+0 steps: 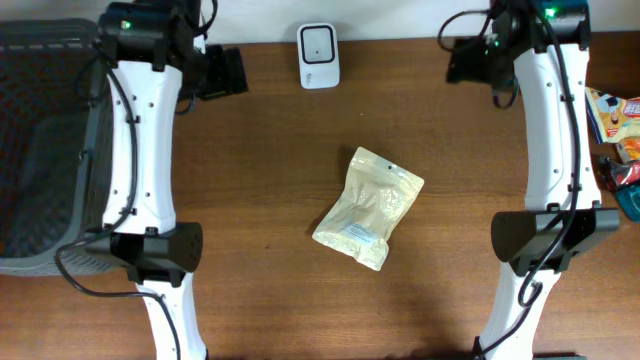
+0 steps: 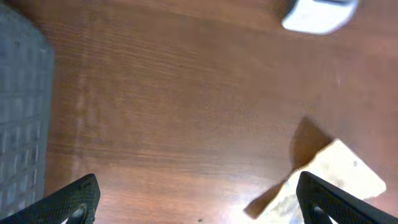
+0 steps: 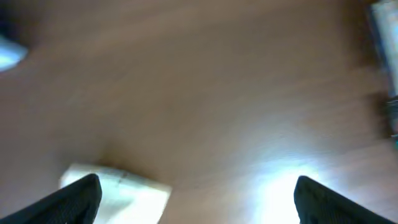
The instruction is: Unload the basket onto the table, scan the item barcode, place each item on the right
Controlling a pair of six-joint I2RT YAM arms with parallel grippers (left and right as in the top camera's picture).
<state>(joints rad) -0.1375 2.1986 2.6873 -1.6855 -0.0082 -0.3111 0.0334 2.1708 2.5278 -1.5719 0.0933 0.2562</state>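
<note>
Brown wooden table (image 1: pixel 260 180) bears a pale pouch (image 1: pixel 368 208) and white scanner (image 1: pixel 319 56).

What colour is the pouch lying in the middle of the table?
Pale cream-yellow pouch with a small white label; clearest in the overhead view.

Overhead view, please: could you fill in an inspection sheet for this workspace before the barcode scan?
Surface: brown wood-grain table, no spills seen.
Job's things: pale pouch lying flat mid-table, not held; white scanner at the far edge.
Clutter: snack packets at the right edge.
Grippers: left gripper and right gripper both open, empty, above the table.
Cables: black cables run along both arms.
Surroundings: grey mesh basket at the left.
</note>
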